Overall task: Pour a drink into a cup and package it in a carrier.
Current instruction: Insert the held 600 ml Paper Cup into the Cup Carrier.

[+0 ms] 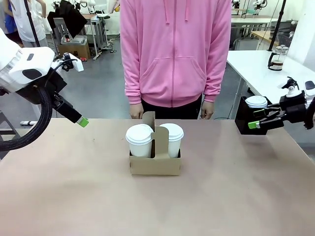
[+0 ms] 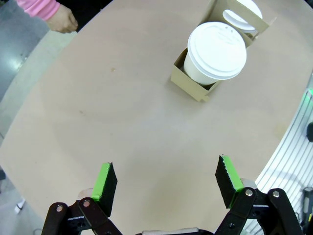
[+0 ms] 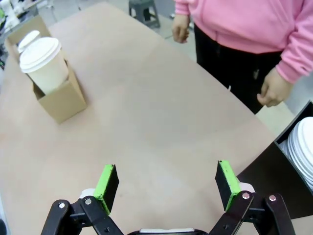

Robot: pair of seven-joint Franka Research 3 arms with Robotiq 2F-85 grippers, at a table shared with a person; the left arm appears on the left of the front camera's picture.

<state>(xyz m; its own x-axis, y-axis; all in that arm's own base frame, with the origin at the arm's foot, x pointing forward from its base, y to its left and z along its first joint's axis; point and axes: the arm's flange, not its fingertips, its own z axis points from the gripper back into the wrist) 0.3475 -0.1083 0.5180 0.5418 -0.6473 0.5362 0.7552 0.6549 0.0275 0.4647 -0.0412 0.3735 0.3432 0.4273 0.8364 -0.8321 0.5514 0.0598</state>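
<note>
The brown cardboard carrier (image 1: 155,164) stands mid-table with two white paper cups in its pockets, each capped with a white dome lid: one on the left (image 1: 139,140), one on the right (image 1: 172,138), the upright handle panel between them. My left gripper (image 1: 81,120) hangs open over the table's far left. From its wrist I see the carrier (image 2: 191,81) and the nearer cup (image 2: 216,51) ahead of the open gripper (image 2: 166,178). My right gripper (image 1: 255,121) is open at the right edge; the wrist view shows the right gripper (image 3: 166,185) over bare table, the carrier (image 3: 61,100) far off.
A person in a pink hoodie (image 1: 174,49) stands at the far edge, hands (image 3: 275,88) hanging down. A black holder (image 1: 243,118) with stacked white lids (image 1: 256,102) sits by my right gripper. A glass carafe (image 1: 277,56) stands on a white table behind.
</note>
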